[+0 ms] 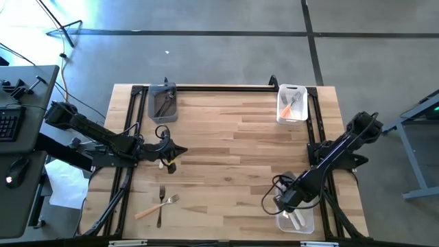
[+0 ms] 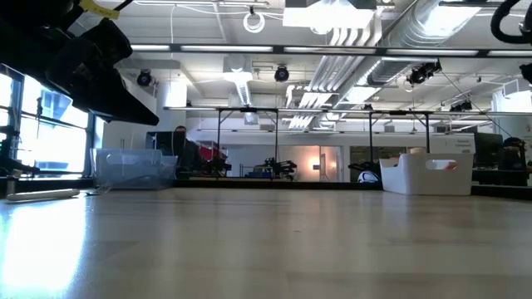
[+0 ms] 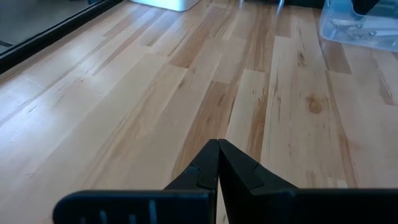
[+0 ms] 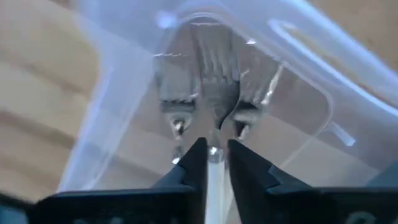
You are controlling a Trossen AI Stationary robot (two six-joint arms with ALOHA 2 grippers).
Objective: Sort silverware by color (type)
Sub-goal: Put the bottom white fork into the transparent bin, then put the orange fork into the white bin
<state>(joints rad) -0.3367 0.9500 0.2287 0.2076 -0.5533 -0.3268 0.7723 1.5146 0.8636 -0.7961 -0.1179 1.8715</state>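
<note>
My right gripper (image 1: 288,203) points down over the clear bin (image 1: 305,224) at the table's near right corner, shut on a white-handled fork (image 4: 214,74). Two more forks (image 4: 171,87) lie in that bin on either side of it. A salmon-handled fork (image 1: 155,208) and a dark-handled fork (image 1: 160,206) lie crossed on the table near the left front. My left gripper (image 1: 175,149) is shut on nothing and hovers over the table's left side, above bare wood (image 3: 219,144). My right gripper pinches the fork's white handle (image 4: 215,177) between its two fingers, close to the neck below the tines. The fingers come from above and stand across the fork. The fork lies about level in the clear bin, between the two other forks.
A grey bin (image 1: 163,103) with dark forks stands at the far left, a white bin (image 1: 292,104) with salmon-handled forks at the far right. Black frame rails (image 1: 226,87) run along the table's edges. The middle of the wooden table (image 1: 233,151) is bare.
</note>
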